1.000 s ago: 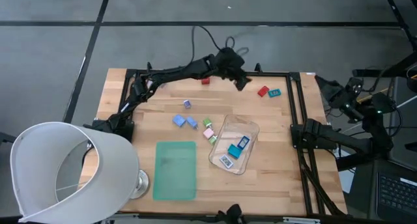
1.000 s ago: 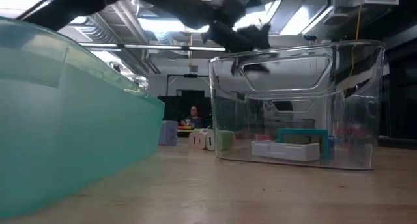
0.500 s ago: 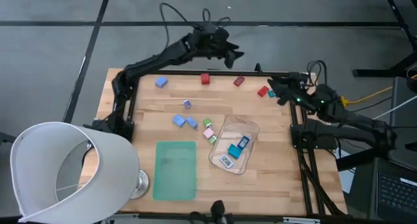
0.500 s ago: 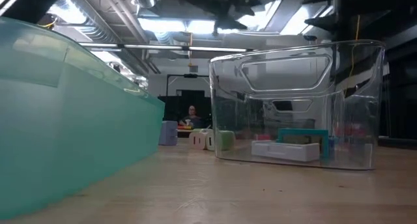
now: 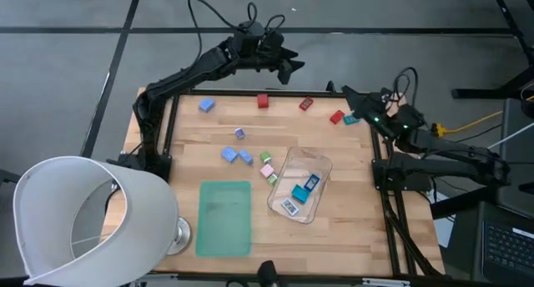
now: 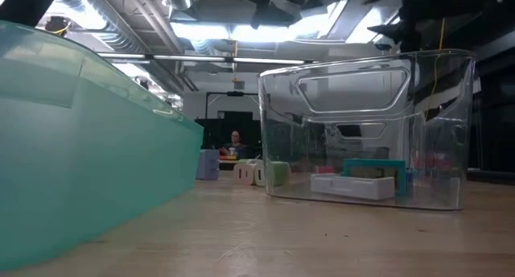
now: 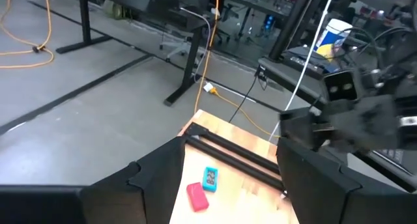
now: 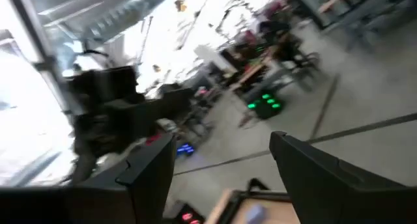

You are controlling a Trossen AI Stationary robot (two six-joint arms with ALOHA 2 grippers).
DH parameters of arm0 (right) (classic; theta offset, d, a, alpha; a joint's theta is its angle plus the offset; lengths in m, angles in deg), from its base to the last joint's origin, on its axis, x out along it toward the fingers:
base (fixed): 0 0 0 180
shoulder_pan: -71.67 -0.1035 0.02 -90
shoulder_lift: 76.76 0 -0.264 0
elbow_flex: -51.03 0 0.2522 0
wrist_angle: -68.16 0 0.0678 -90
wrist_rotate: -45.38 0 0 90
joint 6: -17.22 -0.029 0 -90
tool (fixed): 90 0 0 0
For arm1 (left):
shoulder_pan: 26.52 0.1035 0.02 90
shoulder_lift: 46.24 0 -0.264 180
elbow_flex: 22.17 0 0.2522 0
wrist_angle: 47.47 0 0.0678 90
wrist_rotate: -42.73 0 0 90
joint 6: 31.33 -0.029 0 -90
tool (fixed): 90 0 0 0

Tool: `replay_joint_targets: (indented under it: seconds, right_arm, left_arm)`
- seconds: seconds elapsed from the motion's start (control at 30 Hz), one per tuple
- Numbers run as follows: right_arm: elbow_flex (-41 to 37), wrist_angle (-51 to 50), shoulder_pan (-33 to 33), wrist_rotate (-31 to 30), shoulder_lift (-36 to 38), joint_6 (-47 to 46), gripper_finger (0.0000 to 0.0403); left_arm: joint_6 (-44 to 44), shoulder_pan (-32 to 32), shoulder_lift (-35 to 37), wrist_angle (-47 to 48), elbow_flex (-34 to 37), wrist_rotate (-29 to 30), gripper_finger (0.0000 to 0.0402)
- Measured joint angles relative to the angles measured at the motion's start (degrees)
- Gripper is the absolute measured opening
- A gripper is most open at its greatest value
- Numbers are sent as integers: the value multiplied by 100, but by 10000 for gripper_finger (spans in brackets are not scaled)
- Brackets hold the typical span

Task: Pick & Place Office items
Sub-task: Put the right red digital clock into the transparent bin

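Note:
The office items are tiny blocks on the wooden table: a blue one (image 5: 206,105), two red ones (image 5: 263,101) (image 5: 306,104), and a red (image 5: 336,117) and teal pair (image 7: 210,178) at the far right corner. Blue, green and pink ones (image 5: 265,156) lie mid-table. Several teal and blue pieces (image 5: 302,189) lie inside the clear tray (image 5: 321,163). My left gripper (image 5: 292,67) hangs open, high beyond the far edge, holding nothing (image 7: 229,152). My right gripper (image 5: 347,93) stands open above the far right corner (image 8: 221,146).
A green see-through bin stands near the front edge, left of the tray. A white lamp shade (image 5: 83,220) covers the near left corner. Black frame rails (image 5: 377,128) run along the table's sides. A person (image 6: 236,140) sits far off in the room.
My left gripper has risen and drawn back from over the table's far edge, moving beyond it and a little to the left; a blue and a red block show where it and its arm stood. My right gripper has swung in from beyond the right edge to the far right corner.

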Motion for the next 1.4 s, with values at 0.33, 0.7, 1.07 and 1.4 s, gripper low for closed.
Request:
replay_joint_targets:
  seconds: [0.33,0.7,1.07,1.4]
  right_arm:
    - [1391,-3365,1123,329,-1004,2414,263]
    - [3563,-6289,1804,-1854,-1544,3336,263]
    - [3792,-6468,1817,-3340,-1627,3398,263]
    - [3996,-6755,2148,-2919,-1690,4172,258]
  left_arm:
    - [-82,-123,0,218,0,31,239]
    - [-75,-187,0,645,0,33,239]
    - [-180,-183,0,619,0,32,239]
    - [-322,-166,0,492,0,41,239]
